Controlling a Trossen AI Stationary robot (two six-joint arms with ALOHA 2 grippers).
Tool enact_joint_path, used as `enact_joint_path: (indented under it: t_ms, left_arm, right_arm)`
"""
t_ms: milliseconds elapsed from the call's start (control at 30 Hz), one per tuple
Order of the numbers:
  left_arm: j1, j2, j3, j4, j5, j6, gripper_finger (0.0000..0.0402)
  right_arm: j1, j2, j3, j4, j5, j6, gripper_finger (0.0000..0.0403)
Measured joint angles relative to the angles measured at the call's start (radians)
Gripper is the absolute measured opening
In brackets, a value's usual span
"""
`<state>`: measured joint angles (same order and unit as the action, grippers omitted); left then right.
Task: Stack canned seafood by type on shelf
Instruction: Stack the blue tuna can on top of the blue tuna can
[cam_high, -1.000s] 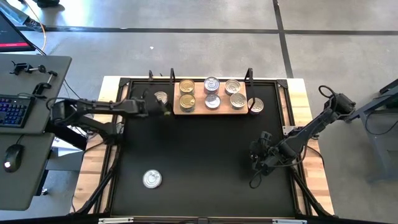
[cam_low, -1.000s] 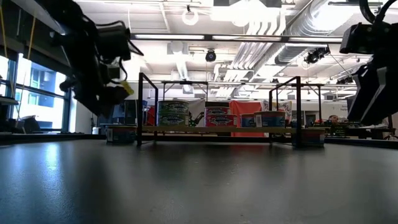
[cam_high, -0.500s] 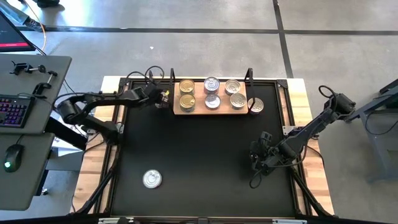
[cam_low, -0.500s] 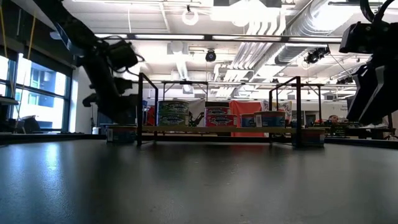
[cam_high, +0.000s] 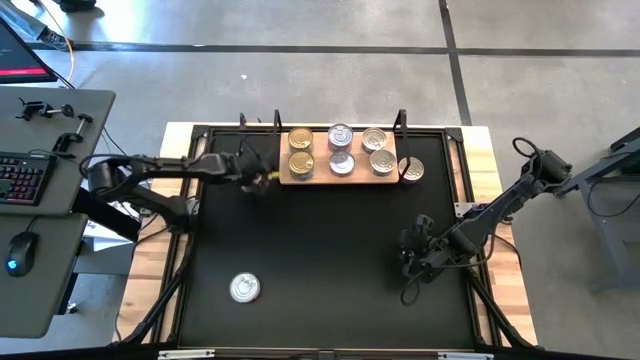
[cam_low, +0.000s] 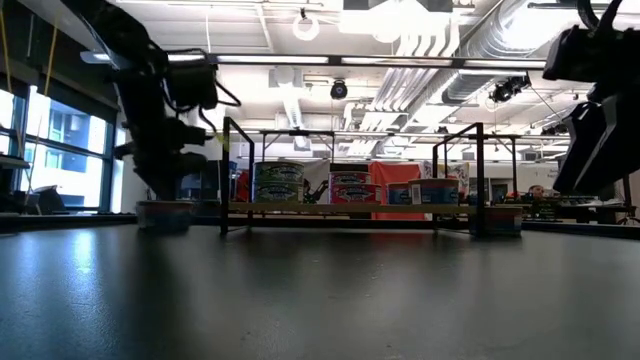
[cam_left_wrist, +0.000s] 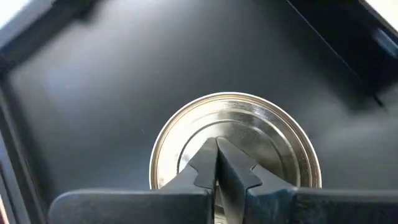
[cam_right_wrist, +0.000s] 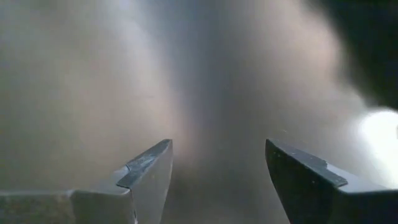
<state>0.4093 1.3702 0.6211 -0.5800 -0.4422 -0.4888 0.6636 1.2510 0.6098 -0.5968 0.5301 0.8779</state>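
The shelf (cam_high: 340, 178), a pale wood board at the mat's far edge, holds two gold-lidded tins (cam_high: 300, 150) at its left end and several silver-lidded ones (cam_high: 362, 150). Left of the shelf, my left gripper (cam_high: 262, 180) is shut over a silver tin (cam_left_wrist: 273, 143) that stands on the black mat; the arm hides this tin from above. One silver tin (cam_high: 411, 170) lies right of the shelf and another (cam_high: 244, 288) lies near the mat's front left. My right gripper (cam_high: 408, 258) hangs open over the mat's right side, with nothing between its fingers. My left gripper has its shut fingertips (cam_left_wrist: 208, 163) on the middle of the tin's lid (cam_left_wrist: 217, 127), coming from above at a slant. The tin (cam_low: 165, 214) stands flat on the mat under them.
A thin black frame with upright posts (cam_low: 225, 175) borders the mat around the shelf. The black mat (cam_high: 330, 260) lies bare between the shelf and the front tin. A desk with a keyboard and mouse (cam_high: 25, 180) stands beyond the table's left edge.
My left gripper has swung toward the far edge over the tin beside the shelf, then come back toward the near edge and lower. The tin has slid along the mat with it, a little away from the far edge.
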Motion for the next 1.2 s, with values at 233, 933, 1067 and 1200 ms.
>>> enact_joint_path:
  t_ms: [233,933,1067,1200]
  left_arm:
    - [-0.361,-0.033,-0.006,-0.058,0.033,-0.235,0.0001]
    - [-0.922,0.577,0.585,0.454,-0.08,0.63,0.0014]
    - [-0.962,0.56,0.616,0.414,-0.057,0.733,0.0059]
    - [-0.955,0.571,0.595,0.401,-0.04,0.763,0.0109]
  right_arm:
    - [0.018,0.0,0.0,0.238,-0.045,-0.176,0.0249]
    - [0.065,0.12,0.0,0.603,0.112,-0.359,0.0249]
    - [0.078,0.247,0.0,0.801,0.116,-0.443,0.0249]
    - [0.084,0.358,0.022,0.915,0.109,-0.51,0.0249]
